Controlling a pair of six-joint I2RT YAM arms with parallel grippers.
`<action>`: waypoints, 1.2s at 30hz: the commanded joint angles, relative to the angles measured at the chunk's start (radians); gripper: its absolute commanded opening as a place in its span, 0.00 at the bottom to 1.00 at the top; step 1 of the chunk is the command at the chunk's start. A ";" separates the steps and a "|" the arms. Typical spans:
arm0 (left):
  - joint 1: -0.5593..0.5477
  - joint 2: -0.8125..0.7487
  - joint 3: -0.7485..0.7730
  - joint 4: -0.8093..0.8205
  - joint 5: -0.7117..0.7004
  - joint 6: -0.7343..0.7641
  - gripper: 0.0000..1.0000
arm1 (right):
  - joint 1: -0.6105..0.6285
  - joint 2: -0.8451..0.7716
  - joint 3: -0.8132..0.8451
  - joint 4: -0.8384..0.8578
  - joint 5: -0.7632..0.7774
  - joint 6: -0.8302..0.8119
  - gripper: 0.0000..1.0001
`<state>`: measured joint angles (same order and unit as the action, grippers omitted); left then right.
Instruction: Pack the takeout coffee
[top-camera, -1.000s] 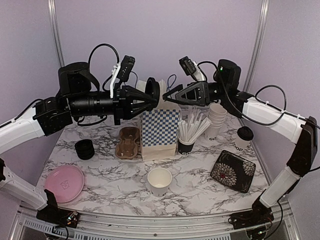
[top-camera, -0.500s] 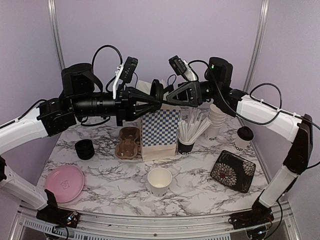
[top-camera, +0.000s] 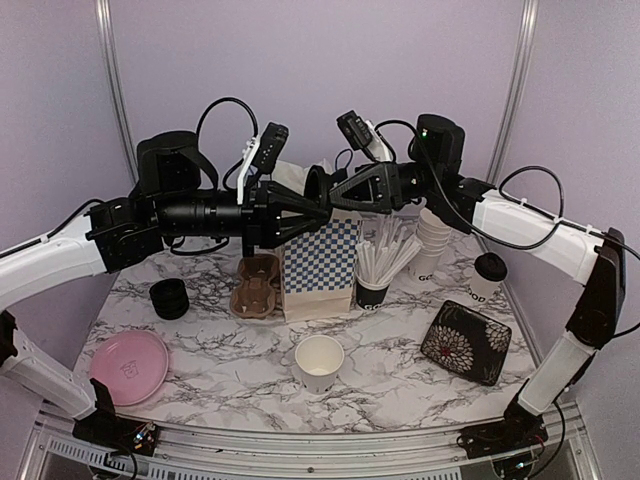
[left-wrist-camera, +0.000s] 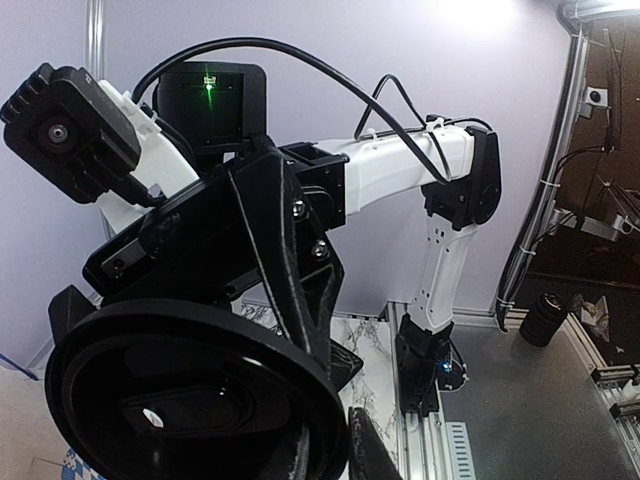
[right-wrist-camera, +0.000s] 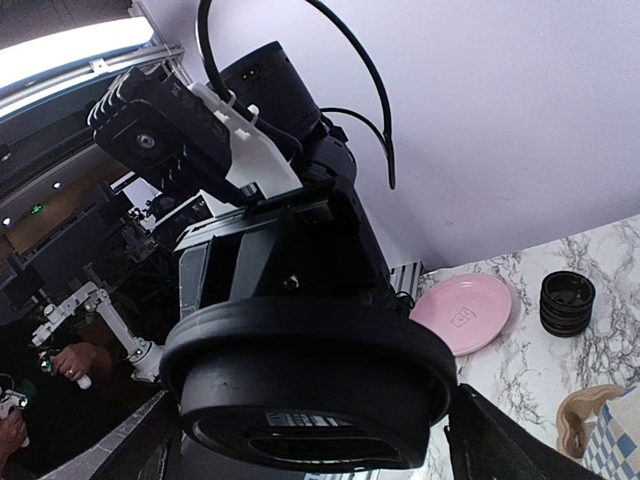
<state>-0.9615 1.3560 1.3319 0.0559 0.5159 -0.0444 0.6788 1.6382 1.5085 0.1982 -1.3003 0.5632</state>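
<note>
A black plastic lid (top-camera: 313, 184) hangs in the air above the blue checkered bag (top-camera: 320, 262). My left gripper (top-camera: 320, 207) is shut on the lid's rim; in the left wrist view the lid (left-wrist-camera: 190, 400) fills the lower left at the gripper (left-wrist-camera: 338, 452). My right gripper (top-camera: 336, 194) faces it, open, with its fingers (right-wrist-camera: 490, 440) on either side of the lid (right-wrist-camera: 305, 385) and apart from it. An open white cup (top-camera: 319, 361) stands at the front. A lidded white cup (top-camera: 489, 275) stands at the right. The brown carrier (top-camera: 257, 285) lies left of the bag.
A stack of white cups (top-camera: 432, 236) and a black cup of straws (top-camera: 373, 290) stand right of the bag. A black ring stack (top-camera: 169, 298) and a pink plate (top-camera: 128, 366) are at the left, a black patterned plate (top-camera: 465, 342) at the right.
My left gripper has moved right with the lid, and my right gripper has moved left to meet it. The open right fingers now straddle the lid.
</note>
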 joint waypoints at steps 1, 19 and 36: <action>0.004 0.012 -0.003 0.035 0.010 -0.004 0.15 | 0.013 0.011 0.026 0.001 -0.005 -0.008 0.87; 0.004 -0.046 -0.048 -0.149 -0.255 0.040 0.49 | -0.049 0.026 0.004 -0.090 0.016 -0.122 0.75; 0.004 0.007 -0.112 -0.417 -0.699 0.002 0.58 | -0.176 -0.046 0.030 -0.564 0.187 -0.656 0.91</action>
<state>-0.9611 1.3609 1.2549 -0.1940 -0.0124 0.0071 0.5175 1.6665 1.5085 -0.1867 -1.1973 0.1429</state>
